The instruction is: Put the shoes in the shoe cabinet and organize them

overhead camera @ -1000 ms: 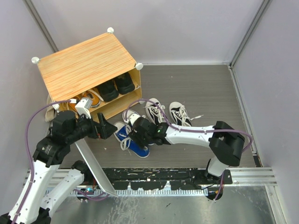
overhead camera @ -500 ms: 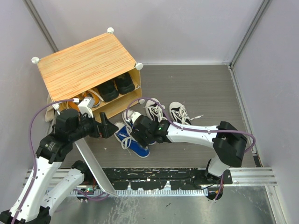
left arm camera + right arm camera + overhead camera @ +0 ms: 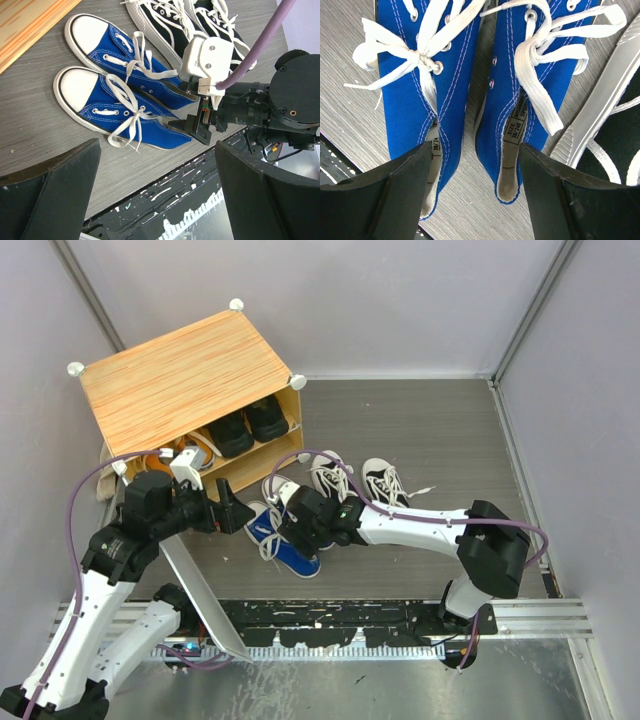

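**A:** How far along is it?

**B:** About halfway, I'd say. The cabinet (image 3: 185,375) stands in the upper left of the top view, its open side facing the middle of the frame. The black pair (image 3: 248,425) and the orange pair (image 3: 195,453) are already side by side on its shelf.

**A:** And the lower level?

**B:** I can't tell. The angle shows too little of it.

**A:** What's left out?

**B:** Two pairs on the table (image 3: 440,430). The lace-ups (image 3: 385,483) lie just right of centre, toes toward the top of the frame. The blue pair (image 3: 297,556) lies just left of them, below the cabinet's open front. Those two shoes are side by side with their white toe caps pointing toward the cabinet.

**A:** Is either arm holding anything?

**B:** No. The right gripper (image 3: 475,150) hangs over the heels of the blue pair with its jaws spread wide. In the right wrist view one finger sits at the lower left and the other at the lower right, with both heel openings between them. It looks set to take both blue shoes at once, but nothing is pinched yet.

**A:** The left one?

**B:** The left gripper (image 3: 232,512) is left of centre, near the blue toes. Its jaws are apart too, with nothing between them.

**A:** So what remains?

**B:** Blue goes in next by my reading, then the lace-ups.
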Motion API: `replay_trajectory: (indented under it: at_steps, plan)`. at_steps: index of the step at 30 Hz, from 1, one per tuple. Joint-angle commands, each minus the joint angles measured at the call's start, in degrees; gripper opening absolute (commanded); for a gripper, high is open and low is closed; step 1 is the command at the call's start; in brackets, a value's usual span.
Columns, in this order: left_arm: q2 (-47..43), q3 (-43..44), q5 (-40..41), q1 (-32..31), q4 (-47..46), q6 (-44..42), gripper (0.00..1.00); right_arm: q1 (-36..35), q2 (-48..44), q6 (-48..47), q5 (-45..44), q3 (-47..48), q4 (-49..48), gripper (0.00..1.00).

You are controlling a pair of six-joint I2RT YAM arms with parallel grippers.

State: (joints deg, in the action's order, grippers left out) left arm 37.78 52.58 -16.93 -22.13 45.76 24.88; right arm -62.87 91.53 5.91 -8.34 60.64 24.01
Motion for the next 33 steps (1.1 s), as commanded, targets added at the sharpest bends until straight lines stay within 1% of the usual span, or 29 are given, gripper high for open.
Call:
replay_trajectory:
  at_steps: [1, 5, 13, 16, 17, 19, 21, 24, 26, 28, 29, 31, 33]
  plan:
    - [-0.4, 0.3, -0.8, -0.2, -3.2, -0.5, 0.98, 0.1, 0.5, 0.4, 2.1, 0.8, -2.5, 0.74]
    - [-0.5, 0.3, -0.6, -0.2, -3.0, -0.5, 0.98, 0.1, 1.7, 1.0, 3.6, 0.7, -3.5, 0.70]
    - [-0.8, 0.4, -0.3, -0.2, -2.6, -0.7, 0.98, 0.0, 0.1, 0.7, 2.3, 2.1, -2.1, 0.70]
    - [-1.0, 0.0, -0.5, -0.2, -2.8, -0.6, 0.98, 0.0, 2.0, 1.2, 3.3, 1.2, -2.6, 0.69]
    - [-1.2, -0.2, -0.5, -0.2, -2.7, -0.6, 0.98, 0.0, 2.9, 1.5, 3.9, 0.7, -3.1, 0.67]
    - [-1.5, -0.4, -0.5, -0.2, -2.4, -0.6, 0.98, 0.0, 4.6, 2.2, 4.5, -0.6, -4.8, 0.62]
    - [-1.9, -0.3, -0.2, -0.2, -1.8, -0.7, 0.98, 0.0, 6.5, 2.9, 4.0, -1.3, -5.8, 0.54]
    - [-2.6, -0.1, 0.5, -0.2, -1.0, -0.9, 0.98, 0.1, 9.3, 2.8, 2.5, -1.2, -6.2, 0.45]
    - [-2.8, 0.2, 0.8, -0.2, -0.6, -1.0, 0.98, 0.1, 10.4, 2.8, 1.3, -0.7, -5.8, 0.34]
    - [-3.0, 0.6, 0.9, -0.2, -0.1, -1.2, 0.98, 0.1, 10.5, 2.8, -0.6, 1.0, -3.6, 0.13]
    - [-3.1, 0.9, 1.1, -0.2, 0.3, -1.2, 0.98, 0.1, 10.1, 2.6, -1.8, 2.0, -2.2, 0.08]
    - [-3.3, 1.6, 1.0, -0.2, 0.7, -1.2, 0.98, 0.1, 8.5, 2.1, -3.5, 4.3, 0.1, 0.04]
    - [-3.6, 2.6, 1.0, -0.2, 1.0, -1.2, 0.98, 0.1, 5.9, 1.4, -3.6, 6.6, 2.2, 0.03]
